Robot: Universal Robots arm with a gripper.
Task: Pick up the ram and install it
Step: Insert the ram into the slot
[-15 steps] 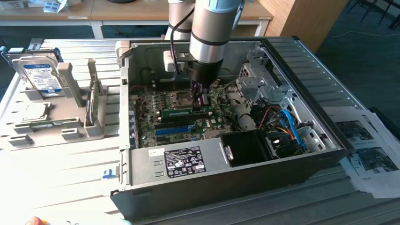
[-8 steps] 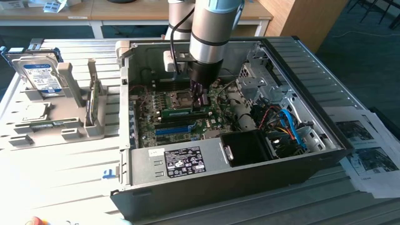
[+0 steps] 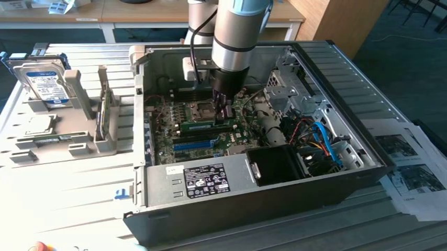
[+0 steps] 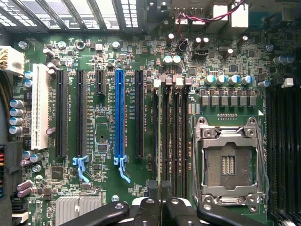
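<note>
Starting at the near wall of the open computer case (image 3: 231,209), a labelled metal plate (image 3: 202,180) and a black fan shroud (image 3: 279,163) stand in front of the motherboard. Just beyond them lies the blue slot (image 3: 194,145). Farther in is the ram (image 3: 201,126), a green stick lying level along the memory slots, on the near side of the processor socket (image 3: 204,110). The gripper (image 3: 223,116) comes straight down on the stick's end toward the exterior view's right, its claw narrow and, by my reading, pinched on the top edge.

The pick-up looks done, since the ram is inside the case rather than on the grey holder (image 3: 77,146) well apart on the exterior view's left. Whether it is pressed fully home I cannot tell, as the slot latches are too small to read.

The exterior view gives the arm, the whole case and the hard drive (image 3: 45,83) propped at the holder's far end. The wrist view adds the board from above: the fingers (image 4: 151,188) close together over the memory slots (image 4: 174,136), the socket's bare contacts, and a white slot (image 4: 40,106). From that angle I cannot make out the stick between the fingers.
</note>
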